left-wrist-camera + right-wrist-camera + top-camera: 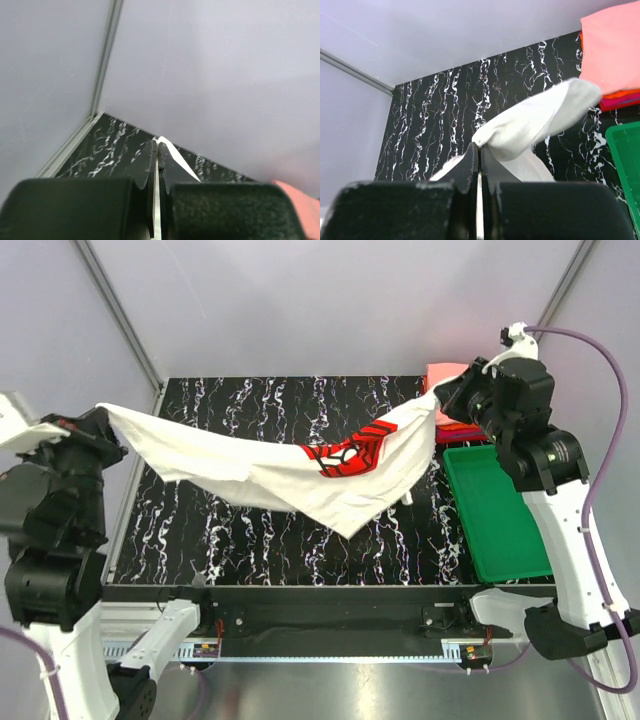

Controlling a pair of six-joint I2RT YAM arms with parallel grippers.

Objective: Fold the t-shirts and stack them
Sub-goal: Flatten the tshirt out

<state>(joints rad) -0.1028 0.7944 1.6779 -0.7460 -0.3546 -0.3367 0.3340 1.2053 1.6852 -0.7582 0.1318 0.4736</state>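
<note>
While it hangs stretched between the two arms, the cream-white t-shirt (270, 465) runs across the tabletop (250, 400) from the left edge to the far right corner. It sags in the middle. Its lowest fold droops to a point toward the near centre; I cannot tell whether that tip touches the surface. The red print (350, 453) faces up, right of centre and creased by the sag.

Left end: the left claw (103, 415) is pressed together on a corner of the cloth. In the left wrist view a thin strip of white shows pinched between the black fingers (145, 165).

Right end: the right claw (440, 398) is likewise pinching the fabric, held high at the far right corner. In the right wrist view a rolled white bunch spills out just past the fingertips.

Just behind that claw sits a pile of folded tees (610, 50): salmon-pink on top, with orange and red edges showing beneath.

Near side of the pile: a green tray (500, 510) lies along the right edge of the tabletop.

Pale grey walls (330, 300) close in the far side and both flanks.
</note>
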